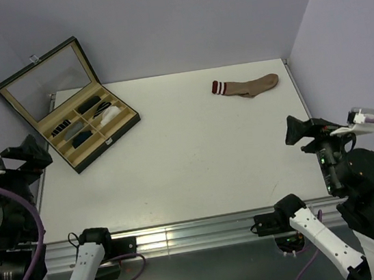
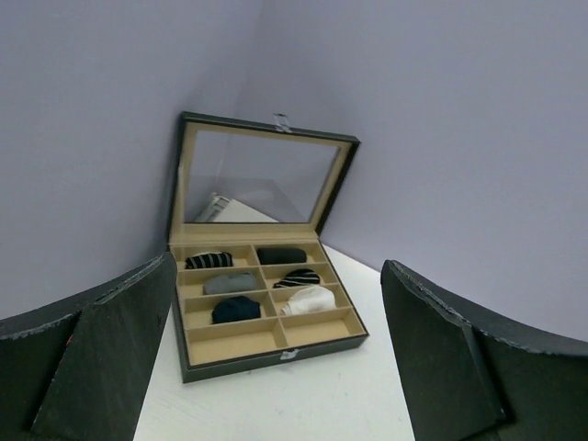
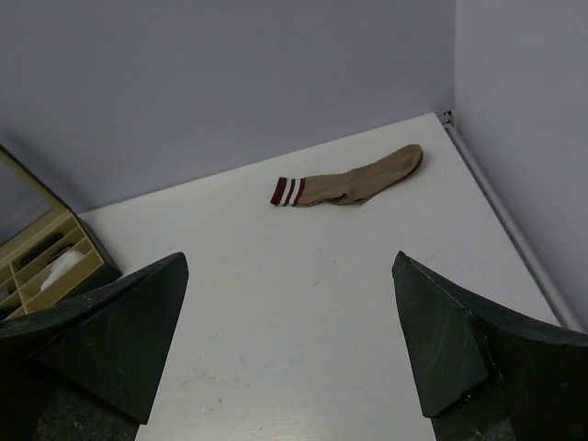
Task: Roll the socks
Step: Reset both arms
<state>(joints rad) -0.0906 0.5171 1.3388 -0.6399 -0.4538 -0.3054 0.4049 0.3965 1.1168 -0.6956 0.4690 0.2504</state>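
Overhead, the table (image 1: 196,159) fills the middle of the frame. Upper left, there's the box (image 1: 108,145), sitting on the table's far left corner, with its lid (image 1: 48,79) standing up behind it toward the frame's corner. In the left wrist view we see six rolls (image 2: 231,282) inside it, one to a compartment, two across, filling the three rows nearest the lid. Over to the upper right of the overhead view, the sock (image 1: 249,85) lies flat on the table near the far edge, cuff left, toe right, well apart from the box. At the left edge, below the box, is the left gripper (image 1: 28,161). At the right edge, below the sock, is the right gripper (image 1: 297,130).
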